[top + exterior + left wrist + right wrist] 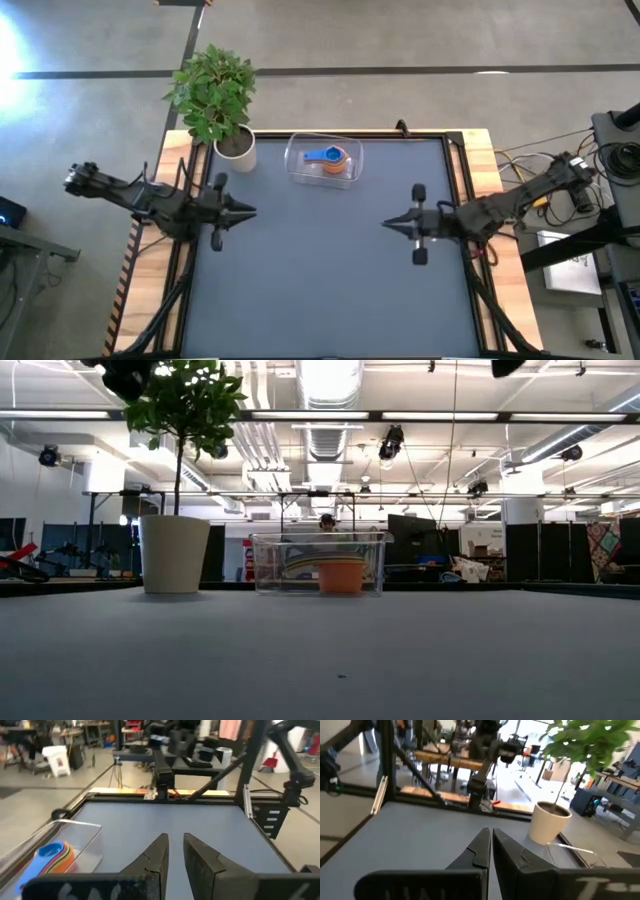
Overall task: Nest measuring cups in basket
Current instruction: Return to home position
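The clear basket (322, 163) stands on the mat near the table's far edge, about midway. Inside it the measuring cups (328, 156) sit stacked one in another, a blue one on top over orange. The low view shows the basket (320, 563) with the orange cup (341, 575) on its floor. In the left wrist view the cups (50, 857) show blue over orange and yellow. My left gripper (250, 211) hovers shut at the table's left side, pointing right. My right gripper (388, 224) hovers shut at the right side, pointing left. Both are well short of the basket.
A white pot (236, 145) with a leafy plant stands at the far left, just left of the basket. The dark mat (320, 280) stretches between the two grippers and toward the near edge. A black frame rail (455, 170) borders the mat.
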Controlling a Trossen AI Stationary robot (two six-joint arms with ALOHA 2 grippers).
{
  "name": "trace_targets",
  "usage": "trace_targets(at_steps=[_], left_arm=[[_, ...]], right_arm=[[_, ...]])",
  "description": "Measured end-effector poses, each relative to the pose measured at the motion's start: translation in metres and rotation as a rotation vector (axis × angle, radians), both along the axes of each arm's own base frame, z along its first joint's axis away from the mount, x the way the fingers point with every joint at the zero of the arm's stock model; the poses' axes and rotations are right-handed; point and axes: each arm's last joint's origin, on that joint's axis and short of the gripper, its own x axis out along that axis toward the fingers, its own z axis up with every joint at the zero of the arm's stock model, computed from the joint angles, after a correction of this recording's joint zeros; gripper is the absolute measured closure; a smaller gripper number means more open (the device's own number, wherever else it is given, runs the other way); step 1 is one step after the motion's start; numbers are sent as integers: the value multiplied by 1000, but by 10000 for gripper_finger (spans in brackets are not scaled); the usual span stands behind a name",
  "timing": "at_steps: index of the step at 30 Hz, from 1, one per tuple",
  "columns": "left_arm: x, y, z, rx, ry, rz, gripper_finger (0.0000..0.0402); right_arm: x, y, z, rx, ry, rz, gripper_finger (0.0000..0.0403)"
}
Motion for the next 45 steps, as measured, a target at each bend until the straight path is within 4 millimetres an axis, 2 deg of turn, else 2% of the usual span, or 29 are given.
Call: trace_targets(at_steps=[8,12,16,24,37,45], left_arm=[[-6,2,-18,41,-34,-11,361],[-15,6,-23,53,-68,-12,361],[-26,9,-27,33,-129,-9,361],[-38,14,-52,14,-218,1,361],[-38,13,-112,-9,-316,-11,361],[-38,11,-116,6,-277,-80,361]], right_arm=[[-41,-24,-25,56,-107,-42,394],[-70,-38,-24,107,-251,-60,394],[-80,-43,-33,120,-291,-72,394],[-87,-46,-58,122,-308,-70,394],[-84,-45,-105,158,-270,-64,394],[-83,-42,-107,161,-242,45,394]])
